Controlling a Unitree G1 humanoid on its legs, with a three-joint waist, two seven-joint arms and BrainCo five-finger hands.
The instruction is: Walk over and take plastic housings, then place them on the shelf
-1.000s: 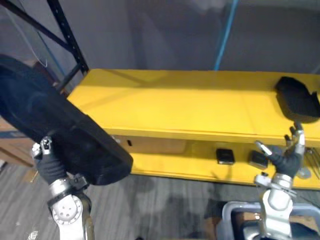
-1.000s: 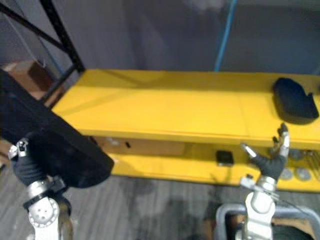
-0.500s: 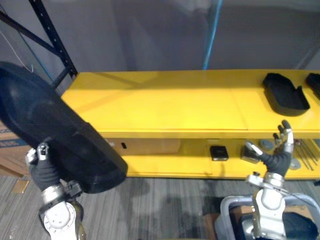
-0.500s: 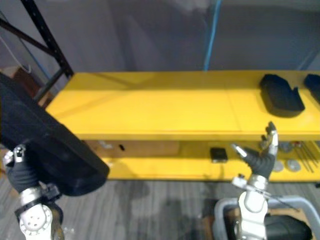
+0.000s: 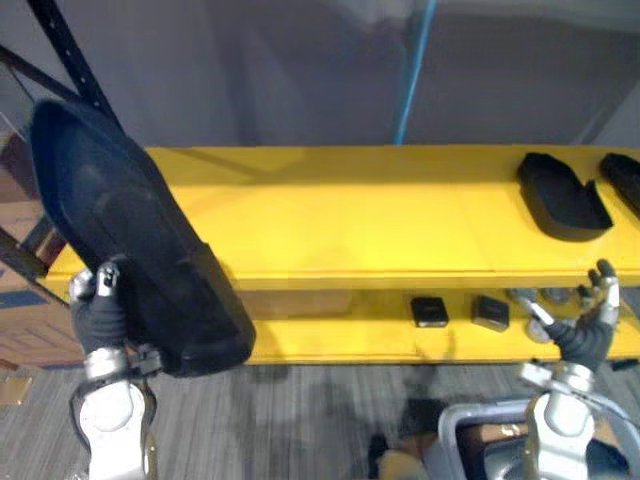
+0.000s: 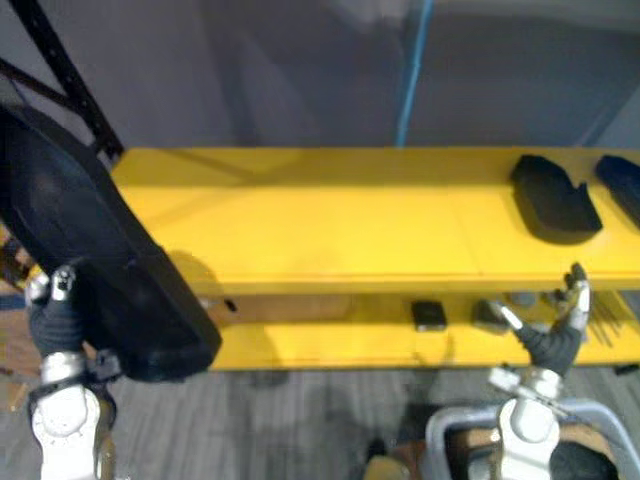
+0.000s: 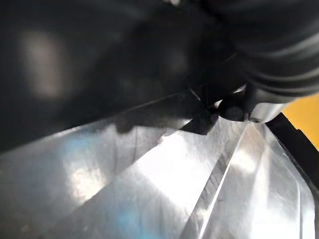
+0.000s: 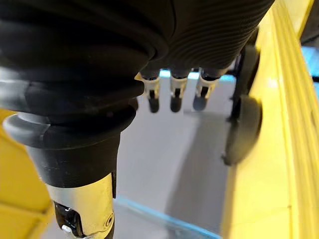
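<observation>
Left hand (image 5: 97, 315) carries the big black plastic housing (image 5: 120, 230) (grip can't be told), right hand (image 5: 585, 338) open, and that overhang could clip the yellow shelf (image 5: 350, 215) edge.

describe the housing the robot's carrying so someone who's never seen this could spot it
Find the long yellow shelf across the scene. In front of its left end, the left hand holds a black plastic housing tilted up, off the shelf. It looks far bigger than the two dark housings lying flat at the shelf's right end.
</observation>
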